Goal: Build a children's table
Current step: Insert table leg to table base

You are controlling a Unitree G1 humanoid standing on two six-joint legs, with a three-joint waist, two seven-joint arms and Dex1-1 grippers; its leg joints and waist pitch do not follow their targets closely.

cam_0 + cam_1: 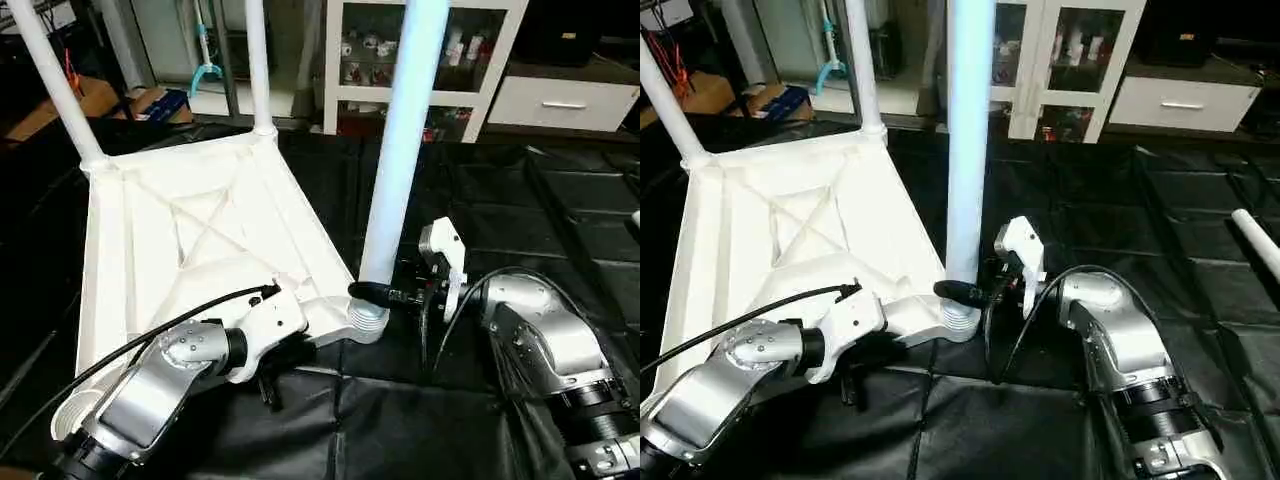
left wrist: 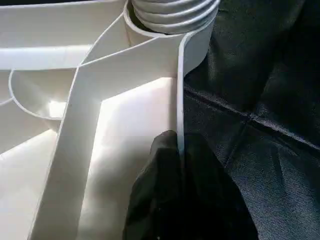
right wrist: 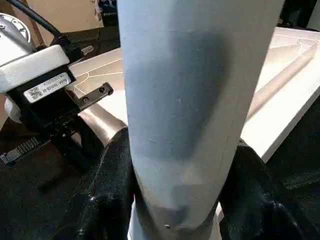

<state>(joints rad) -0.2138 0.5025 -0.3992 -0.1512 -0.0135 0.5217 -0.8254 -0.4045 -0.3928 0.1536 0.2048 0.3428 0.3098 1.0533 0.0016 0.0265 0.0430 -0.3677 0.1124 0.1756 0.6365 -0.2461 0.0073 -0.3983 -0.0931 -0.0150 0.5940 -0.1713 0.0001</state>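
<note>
Black quilted matting [image 1: 470, 420] covered the floor, with a white glass-door cabinet [image 1: 470, 60] and a drawer unit [image 1: 565, 100] along the far wall. On the mat lay the table top [image 1: 190, 240], ribs up, two legs [image 1: 257, 60] already standing in its far corners. My left hand [image 2: 182, 165] pinched the top's near rim, one finger on each side of the wall. My right hand [image 3: 182, 165] was clamped round the third leg [image 1: 400, 150], which stood in the near right corner socket [image 1: 368, 322] with its threads still showing. I judged cross-threading the main risk: if the leg leaned as it turned, it could jam. A loose rim grip would let the top spin. Another leg [image 1: 1255, 240] lay at the mat's right edge.
</note>
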